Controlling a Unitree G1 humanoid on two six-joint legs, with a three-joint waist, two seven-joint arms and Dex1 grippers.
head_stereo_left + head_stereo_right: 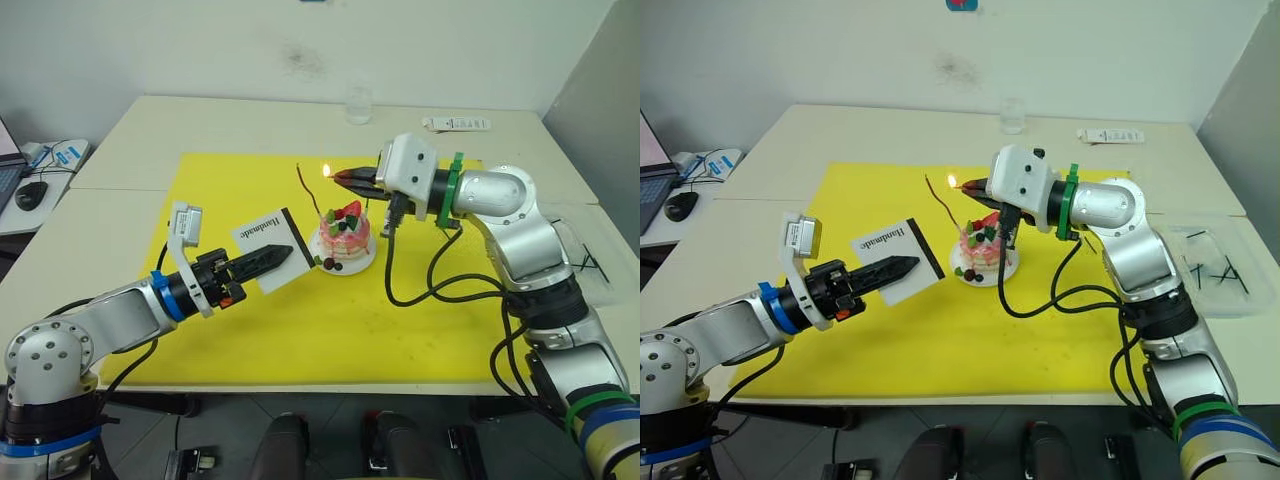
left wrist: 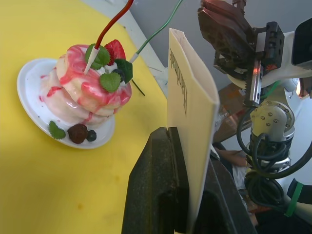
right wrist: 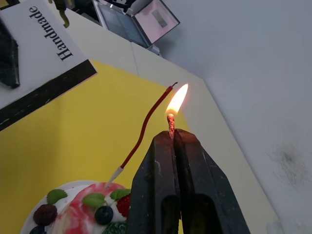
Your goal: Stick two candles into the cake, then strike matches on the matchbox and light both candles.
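The pink cake (image 1: 345, 238) stands on its white plate (image 1: 352, 268) on the yellow mat. A red-brown candle (image 3: 144, 127) and a green candle (image 2: 158, 31) are stuck in its top. My right gripper (image 3: 172, 137) hovers above the cake, shut on a burning match (image 3: 171, 124). Its flame (image 3: 177, 99) sits just beside the red-brown candle's unlit tip. My left gripper (image 1: 290, 255) is shut on the white matchbox (image 1: 266, 243), holding it tilted just left of the cake.
A clear glass (image 1: 358, 103) and a white remote (image 1: 455, 124) sit at the table's back. A clear tray (image 1: 1215, 268) with dark sticks lies at the right. A mouse (image 1: 30, 193) sits on a side table at the left.
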